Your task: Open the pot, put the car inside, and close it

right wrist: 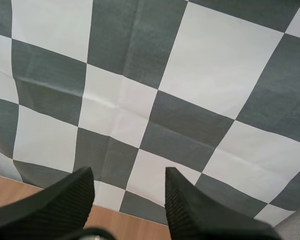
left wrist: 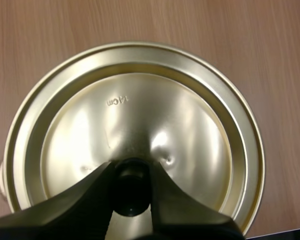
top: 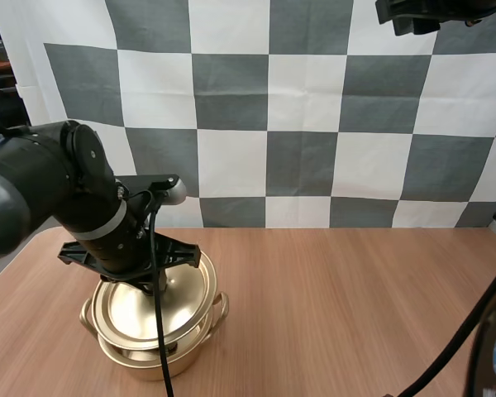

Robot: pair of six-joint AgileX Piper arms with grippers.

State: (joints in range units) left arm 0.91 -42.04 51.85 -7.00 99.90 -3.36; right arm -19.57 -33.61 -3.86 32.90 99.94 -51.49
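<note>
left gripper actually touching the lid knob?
Touching. In the left wrist view the left gripper pinches the black knob of the lid from both sides, with no gap showing.

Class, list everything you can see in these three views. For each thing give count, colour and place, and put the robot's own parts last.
pot: one, gold, on the table's near left part, under the left arm
lid: one, gold, on top of the pot; cannot tell if seated or lifted
knob: one, black, at the lid's centre
table: one, brown wood, under the pot
left gripper: one, black, pinching the knob
right gripper: one, black, fingers apart, holding nothing
</note>
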